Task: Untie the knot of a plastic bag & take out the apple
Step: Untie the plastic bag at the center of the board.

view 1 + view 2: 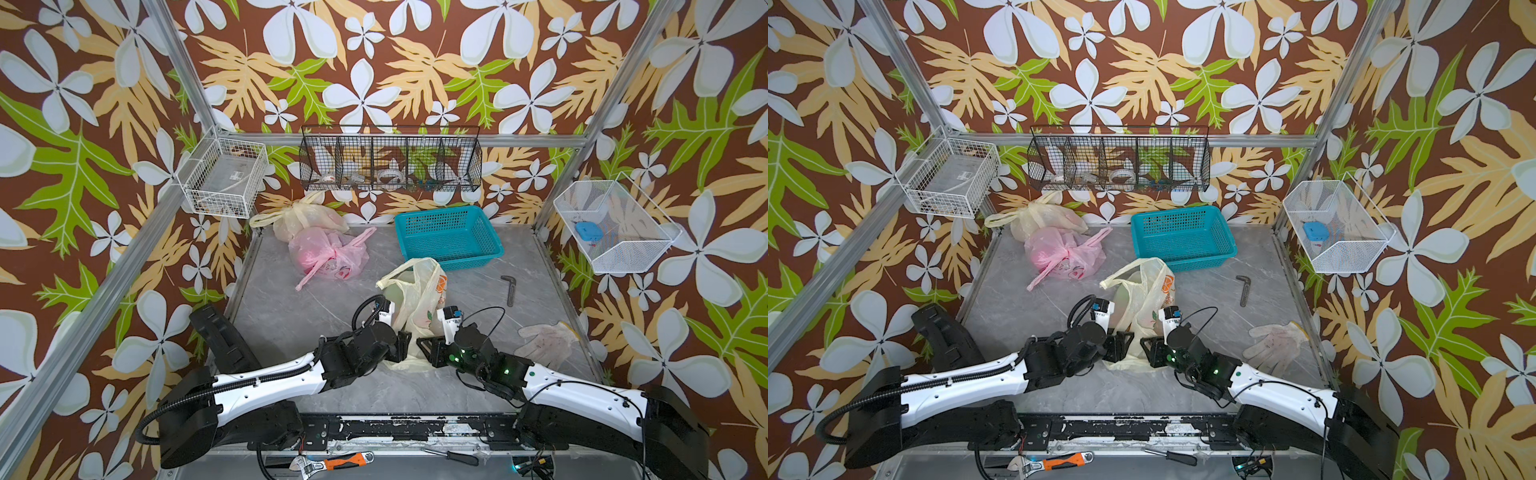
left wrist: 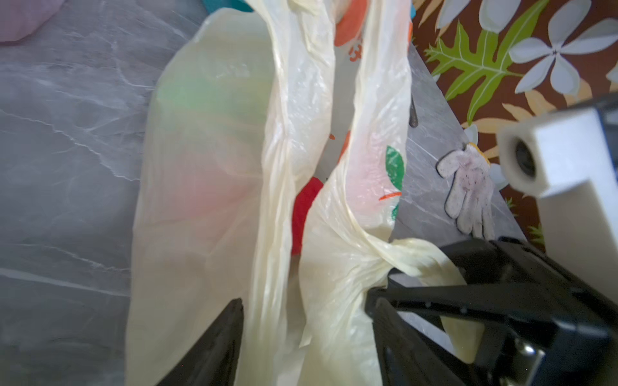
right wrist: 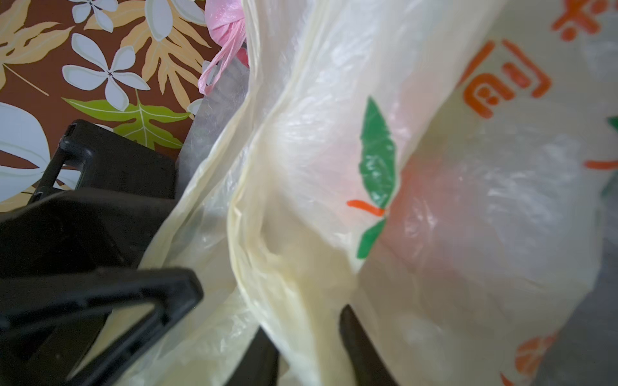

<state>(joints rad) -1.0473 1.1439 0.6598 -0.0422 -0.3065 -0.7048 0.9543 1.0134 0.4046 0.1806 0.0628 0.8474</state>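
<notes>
Right gripper (image 3: 304, 324) is clamped on the bag (image 1: 415, 299); left gripper (image 2: 304, 300) gapes wide around bag film, and I see the apple (image 2: 306, 207) inside

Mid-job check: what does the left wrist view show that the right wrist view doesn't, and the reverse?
Only left wrist: an uncovered red patch, likely the apple, in a gap of the bag; the glove; the right gripper pinching a bag strand.
Only right wrist: the left gripper, jaws apart, and a handle of the pink bag.
Both: the bag, its green leaf print and a bit of the pink bag.
</notes>
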